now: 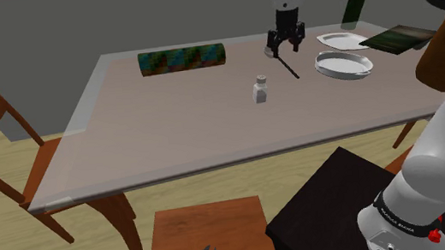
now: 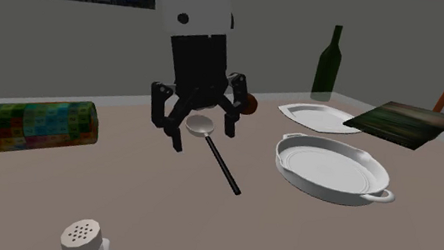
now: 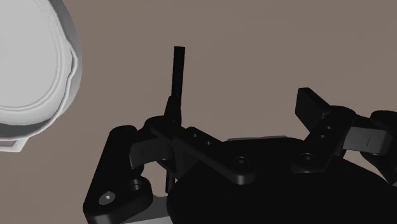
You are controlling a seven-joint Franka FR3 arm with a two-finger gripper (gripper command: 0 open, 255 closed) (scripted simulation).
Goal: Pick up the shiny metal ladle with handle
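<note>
Nearest us we see a white shaker (image 2: 81,239) on the worktop (image 2: 146,201); farther back the gripper (image 2: 204,137) stands spread with one finger over the handle of the ladle (image 2: 201,125).

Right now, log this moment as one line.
phase: pre-grasp | ladle: on table, unclasped | gripper: open, one finger over its handle | nearby: white oval dish beside handle

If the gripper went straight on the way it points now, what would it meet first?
Probably the ladle: its handle lies directly under one finger of the open gripper. Beneath it is the table. How close the finger already is to the handle is unclear.
</note>
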